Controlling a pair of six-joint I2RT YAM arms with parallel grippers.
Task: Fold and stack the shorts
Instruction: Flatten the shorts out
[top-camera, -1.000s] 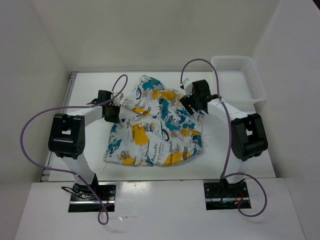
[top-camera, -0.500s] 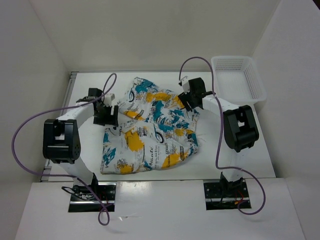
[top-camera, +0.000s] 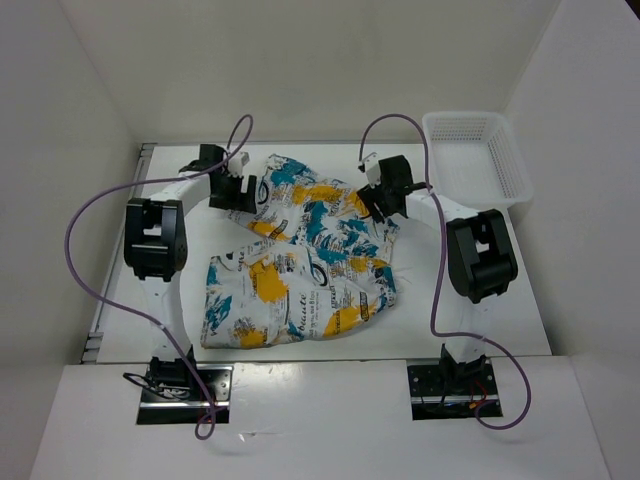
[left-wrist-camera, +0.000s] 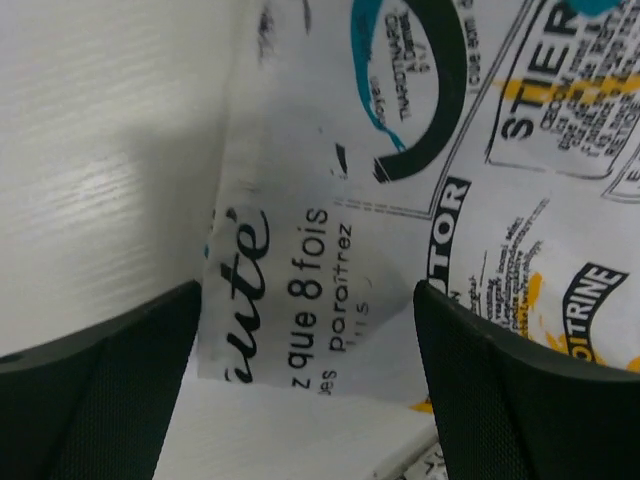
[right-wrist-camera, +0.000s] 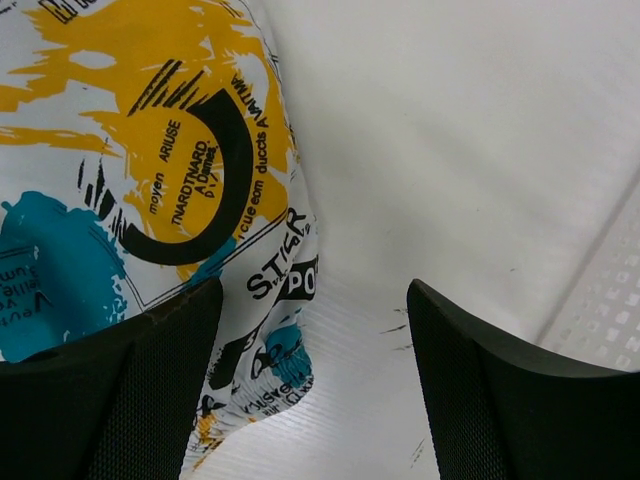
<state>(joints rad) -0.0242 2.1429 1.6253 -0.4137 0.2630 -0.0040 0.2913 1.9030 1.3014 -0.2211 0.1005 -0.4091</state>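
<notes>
Both the left end effector (top-camera: 237, 189) and right end effector (top-camera: 377, 202) gape wide, holding nothing, with the shorts (top-camera: 300, 275) spread between them; flattening seems in hand, and next each likely needs an edge pinched to fold.

A lab test cell: plain white walls (top-camera: 300, 60) enclose a table (top-camera: 480, 310) (cabled robot arms (top-camera: 155, 240) bolted on).

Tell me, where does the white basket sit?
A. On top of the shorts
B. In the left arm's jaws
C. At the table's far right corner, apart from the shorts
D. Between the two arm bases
C: the basket stands at the far right corner of the table, with bare surface between it and the shorts.
</notes>
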